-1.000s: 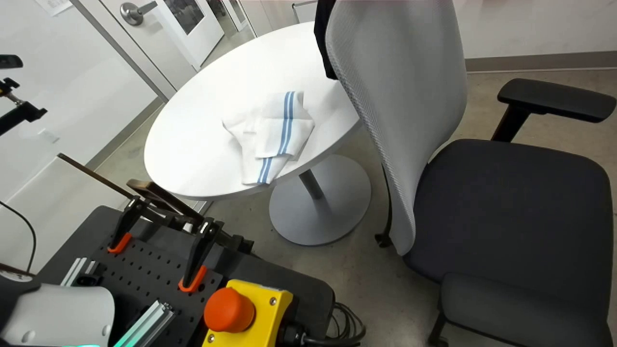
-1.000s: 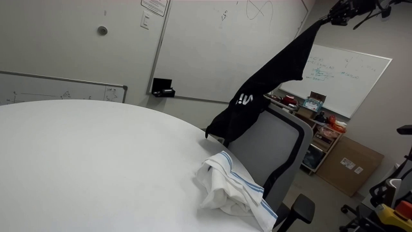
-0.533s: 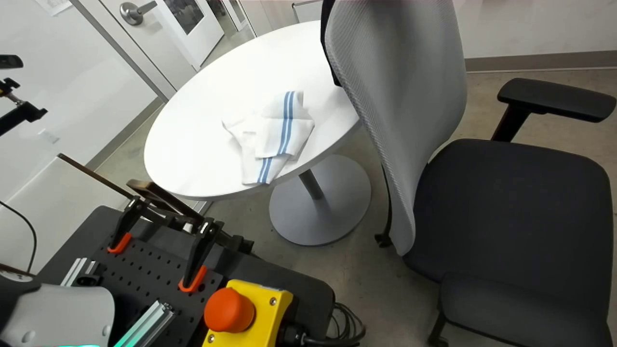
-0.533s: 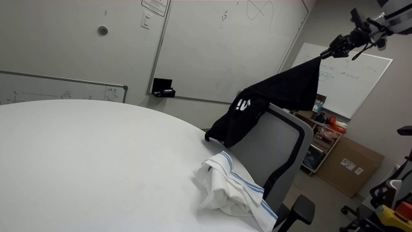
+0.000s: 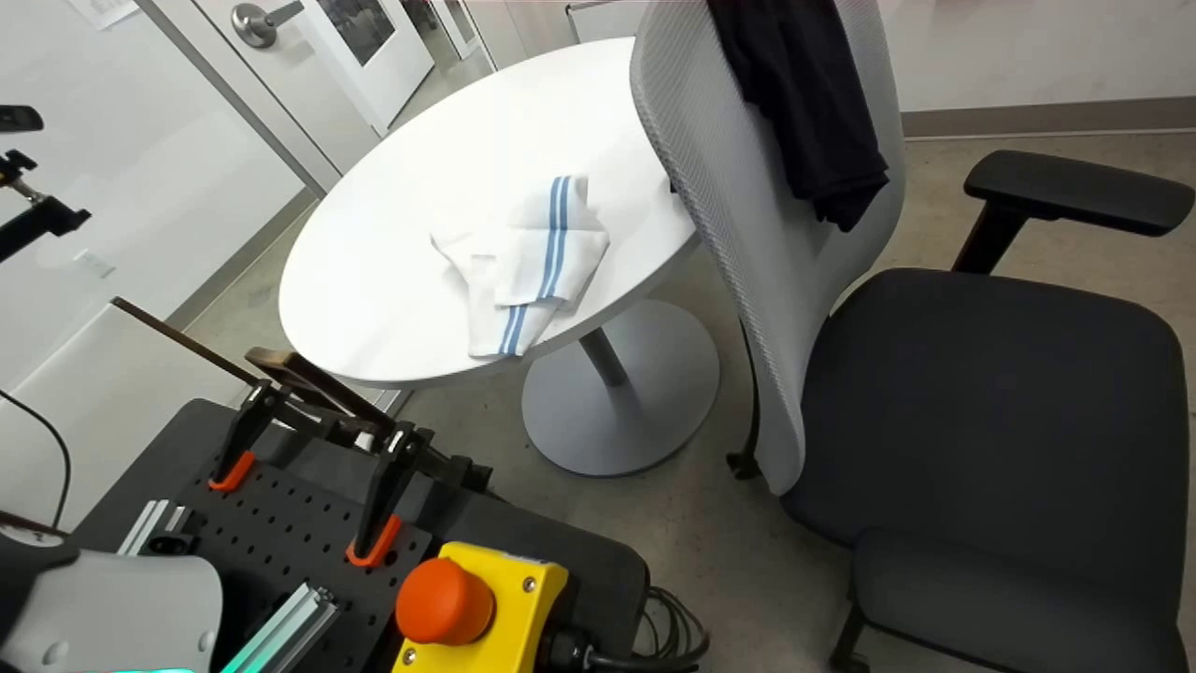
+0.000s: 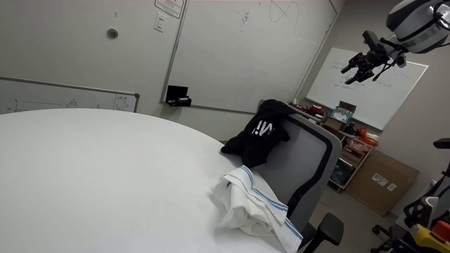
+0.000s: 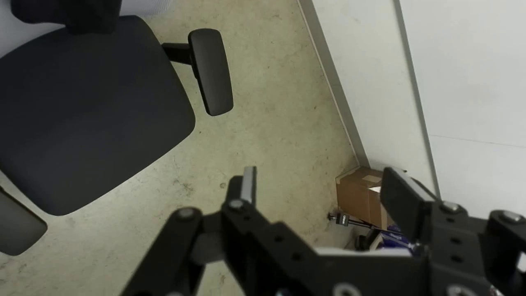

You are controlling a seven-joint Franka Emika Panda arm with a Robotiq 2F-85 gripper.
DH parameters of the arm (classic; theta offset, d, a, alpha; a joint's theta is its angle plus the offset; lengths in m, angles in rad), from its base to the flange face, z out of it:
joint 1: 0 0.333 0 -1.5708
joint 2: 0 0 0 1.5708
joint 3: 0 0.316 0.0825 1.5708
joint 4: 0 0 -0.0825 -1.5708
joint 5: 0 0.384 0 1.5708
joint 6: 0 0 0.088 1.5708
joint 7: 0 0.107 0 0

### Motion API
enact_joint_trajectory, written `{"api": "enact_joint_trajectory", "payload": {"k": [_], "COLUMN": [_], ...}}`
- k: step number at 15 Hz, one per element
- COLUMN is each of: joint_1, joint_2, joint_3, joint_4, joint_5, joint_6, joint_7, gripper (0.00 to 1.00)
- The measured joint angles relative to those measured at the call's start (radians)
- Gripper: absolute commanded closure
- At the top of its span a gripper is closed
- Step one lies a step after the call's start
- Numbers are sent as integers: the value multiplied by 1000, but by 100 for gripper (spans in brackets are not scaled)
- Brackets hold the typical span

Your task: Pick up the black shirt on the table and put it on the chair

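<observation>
The black shirt lies draped over the top of the chair's backrest, seen in both exterior views. One part with white lettering [image 6: 262,128] hangs on the table side; another part of the shirt [image 5: 811,103] falls down the seat side. Whether its lower tip touches the white table [image 6: 105,175] I cannot tell. The chair [image 5: 738,243] has a grey mesh back and a dark seat [image 7: 90,119]. My gripper [image 6: 346,76] hangs in the air above and beside the backrest, apart from the shirt. In the wrist view the gripper [image 7: 319,169] has its fingers spread, with only floor and background between them.
A white towel with blue stripes [image 5: 551,252] lies crumpled at the table's edge by the chair. A chair armrest [image 7: 211,72] sticks out beside the seat. A yellow box with a red button [image 5: 481,608] sits on the black cart. A cardboard box [image 7: 359,193] stands by the wall.
My gripper has come down, opened and let go of the shirt's end. That end has dropped over the seat side of the backrest; the lettered part has sagged slightly lower.
</observation>
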Motion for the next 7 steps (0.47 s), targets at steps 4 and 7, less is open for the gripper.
{"api": "enact_joint_trajectory", "payload": {"k": [4,7], "joint_1": [5,20], "joint_2": [8,-2], "joint_3": [19,36], "joint_4": [7,-6], "joint_5": [-43,-59], "joint_6": [2,4], "joint_7": [3,3], "gripper": [0,0]}}
